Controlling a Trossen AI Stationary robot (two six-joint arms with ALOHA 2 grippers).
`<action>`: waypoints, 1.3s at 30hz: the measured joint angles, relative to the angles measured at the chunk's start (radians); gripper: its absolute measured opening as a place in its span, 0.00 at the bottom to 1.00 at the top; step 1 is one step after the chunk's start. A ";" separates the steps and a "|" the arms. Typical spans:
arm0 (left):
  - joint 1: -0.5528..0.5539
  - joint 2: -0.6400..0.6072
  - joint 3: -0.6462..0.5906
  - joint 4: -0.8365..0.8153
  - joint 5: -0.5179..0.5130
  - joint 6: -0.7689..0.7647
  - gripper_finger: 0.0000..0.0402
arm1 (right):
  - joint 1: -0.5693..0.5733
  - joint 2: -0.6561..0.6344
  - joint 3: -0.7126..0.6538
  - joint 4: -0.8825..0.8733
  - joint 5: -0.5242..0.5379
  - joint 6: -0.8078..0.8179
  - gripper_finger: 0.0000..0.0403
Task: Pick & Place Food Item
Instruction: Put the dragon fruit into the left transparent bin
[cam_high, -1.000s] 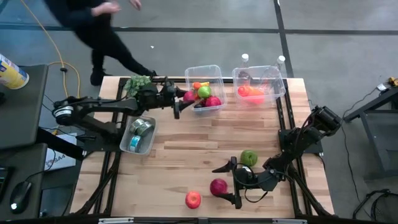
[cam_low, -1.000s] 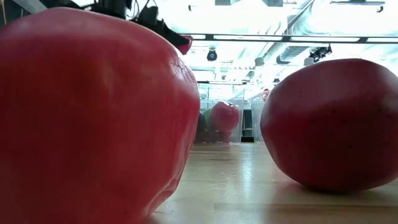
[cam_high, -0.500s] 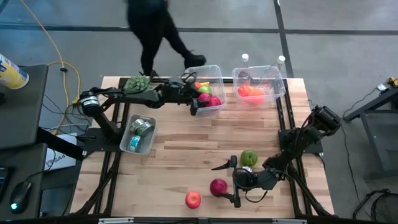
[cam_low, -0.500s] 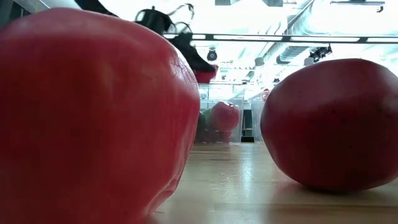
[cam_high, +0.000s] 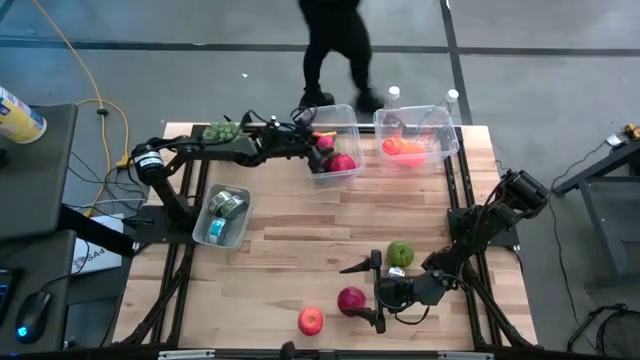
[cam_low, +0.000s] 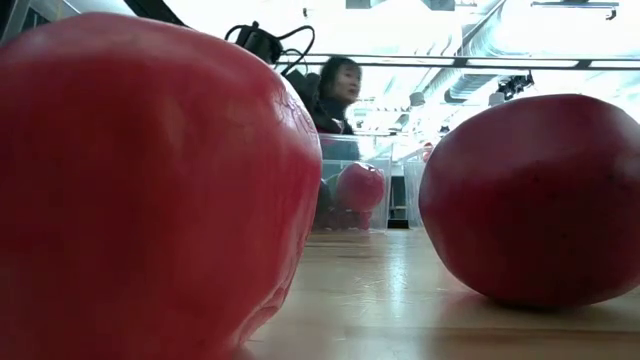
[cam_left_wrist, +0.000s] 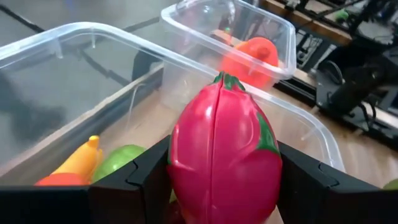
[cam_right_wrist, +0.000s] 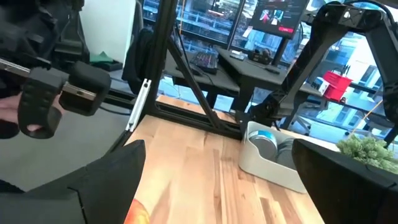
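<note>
A pink fruit with green tips (cam_left_wrist: 224, 155) hangs over the left clear bin (cam_high: 350, 112), held in my left gripper (cam_high: 322, 148), which reaches in from the table's left. In the bin lie a red fruit (cam_high: 343, 163), a green piece (cam_left_wrist: 121, 162) and an orange-yellow piece (cam_left_wrist: 78, 162). My right gripper (cam_high: 365, 293) stands open near the front edge. Its fingers hover well above a dark red fruit (cam_high: 351, 300). A green apple (cam_high: 400, 253) and a red apple (cam_high: 311, 320) rest on the table nearby. My left gripper pinches the pink fruit between its two fingers (cam_left_wrist: 146, 180), on opposite sides of its widest part (cam_left_wrist: 180, 168). The fingers come nearly level from the table's left, slanting a little down. The fruit is lifted clear above the bin, its green-tipped end pointing away from the wrist.
A second clear bin (cam_high: 440, 125) with an orange item (cam_high: 403, 148) stands at the far right. A grey tray with cans (cam_high: 225, 215) and a leafy green bunch (cam_high: 222, 132) are at the left. A person (cam_high: 335, 50) walks behind the far edge.
My left gripper has carried the pink fruit toward the table's right edge, from beside the left bin to over it, sinking a little. The person behind the table has walked from left to right.
</note>
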 joint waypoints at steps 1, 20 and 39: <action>0.002 -0.001 0.000 -0.002 0.000 -0.012 0.53 | 0.000 0.000 0.000 -0.001 0.001 0.000 0.98; -0.003 0.001 -0.002 -0.025 0.077 0.149 0.53 | -0.026 0.000 0.000 -0.001 -0.004 -0.017 0.98; 0.001 0.001 -0.003 -0.043 0.039 0.157 0.64 | -0.026 0.000 0.000 -0.002 -0.008 -0.014 0.98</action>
